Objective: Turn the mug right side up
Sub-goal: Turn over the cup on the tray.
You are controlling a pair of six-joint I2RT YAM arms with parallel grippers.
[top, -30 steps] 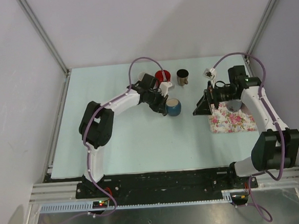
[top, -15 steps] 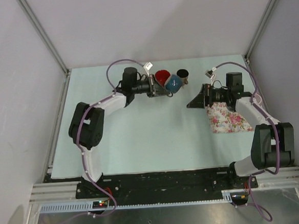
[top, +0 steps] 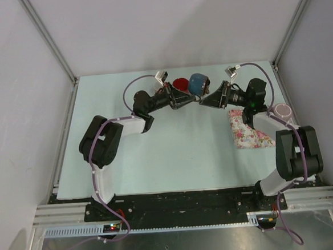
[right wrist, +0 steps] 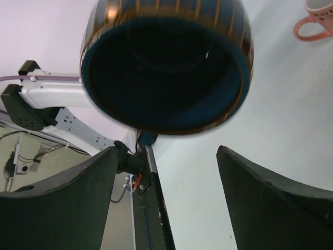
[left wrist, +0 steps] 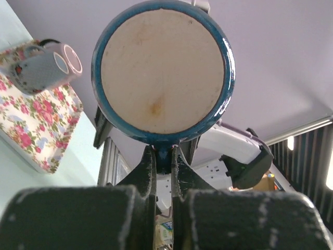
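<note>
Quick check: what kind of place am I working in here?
Probably a lab robot cell, not a kitchen: plain white walls framed by metal posts, a pale table with a slotted base rail.

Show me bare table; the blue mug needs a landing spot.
Bare: the near middle of the table, left of the flowered tray; also the far left corner. Crowded: the far middle, around the red mug, left hand and right hand.
</note>
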